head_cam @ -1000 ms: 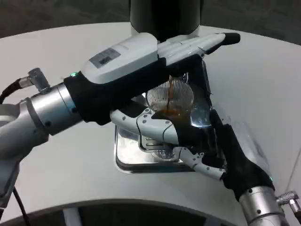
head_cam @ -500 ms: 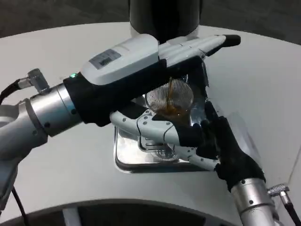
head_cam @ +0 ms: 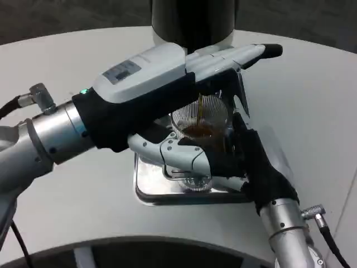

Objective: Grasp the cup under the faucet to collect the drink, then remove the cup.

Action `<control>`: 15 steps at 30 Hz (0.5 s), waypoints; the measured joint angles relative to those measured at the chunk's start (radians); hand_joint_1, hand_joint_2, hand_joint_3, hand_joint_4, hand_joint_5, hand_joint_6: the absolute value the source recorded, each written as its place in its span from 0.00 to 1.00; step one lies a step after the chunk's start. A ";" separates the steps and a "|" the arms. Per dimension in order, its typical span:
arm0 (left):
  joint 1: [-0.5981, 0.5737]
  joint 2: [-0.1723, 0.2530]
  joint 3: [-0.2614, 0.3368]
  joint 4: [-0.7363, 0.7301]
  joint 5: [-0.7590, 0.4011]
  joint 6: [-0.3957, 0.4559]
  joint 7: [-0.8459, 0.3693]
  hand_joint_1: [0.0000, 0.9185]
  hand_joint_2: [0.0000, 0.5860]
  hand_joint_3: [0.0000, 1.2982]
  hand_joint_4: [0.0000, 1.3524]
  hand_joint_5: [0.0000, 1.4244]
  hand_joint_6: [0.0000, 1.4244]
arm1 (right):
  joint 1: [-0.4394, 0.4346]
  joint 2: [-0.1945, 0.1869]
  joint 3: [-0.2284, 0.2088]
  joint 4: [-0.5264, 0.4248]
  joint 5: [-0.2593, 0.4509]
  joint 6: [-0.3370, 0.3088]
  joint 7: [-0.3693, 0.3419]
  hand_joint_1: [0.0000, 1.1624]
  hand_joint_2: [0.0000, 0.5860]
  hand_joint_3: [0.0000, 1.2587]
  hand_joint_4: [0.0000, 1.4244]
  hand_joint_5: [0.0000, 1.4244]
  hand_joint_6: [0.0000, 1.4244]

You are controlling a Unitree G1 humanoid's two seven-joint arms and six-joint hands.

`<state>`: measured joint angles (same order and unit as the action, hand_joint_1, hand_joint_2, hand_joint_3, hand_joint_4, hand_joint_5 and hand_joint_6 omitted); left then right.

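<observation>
Head view: white table point(head_cam: 312, 78), seen from above
Dispenser: dark cylinder point(head_cam: 192, 19) at the far edge, centre
Tray: shiny metal drip tray point(head_cam: 148, 187) just near of the dispenser
Cup: clear ribbed cup point(head_cam: 202, 120) over the tray, brown drink in its bottom, a thin brown stream falling into it
Left hand: left hand point(head_cam: 184, 70) reaches from the left above the cup, fingers stretched out together toward the dispenser's front; whether it presses anything I cannot tell
Right hand: right hand point(head_cam: 223, 159) comes from the near right, fingers open beside the cup's right side, not yet closed on it
</observation>
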<state>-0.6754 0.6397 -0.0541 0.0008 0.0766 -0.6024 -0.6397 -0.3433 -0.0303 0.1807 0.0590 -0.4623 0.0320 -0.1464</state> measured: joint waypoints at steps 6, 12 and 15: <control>0.000 0.010 0.001 0.000 -0.004 0.000 0.000 0.00 0.20 0.00 0.00 0.03 0.03 | -0.024 0.011 0.005 0.059 0.017 -0.027 -0.018 0.59 0.35 0.00 0.00 0.00 0.00; 0.000 0.011 0.002 0.002 -0.006 0.000 0.000 0.00 0.20 0.00 0.00 0.03 0.03 | -0.053 0.019 0.003 0.121 0.034 -0.072 -0.042 0.60 0.34 0.00 0.00 0.00 0.00; 0.000 0.012 0.003 0.005 -0.009 0.000 0.000 0.00 0.20 0.00 0.00 0.03 0.03 | -0.070 0.019 0.003 0.147 0.036 -0.087 -0.052 0.61 0.34 0.00 0.00 0.00 0.00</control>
<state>-0.6754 0.6518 -0.0510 0.0059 0.0675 -0.6027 -0.6395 -0.4137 -0.0117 0.1835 0.2060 -0.4263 -0.0545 -0.1981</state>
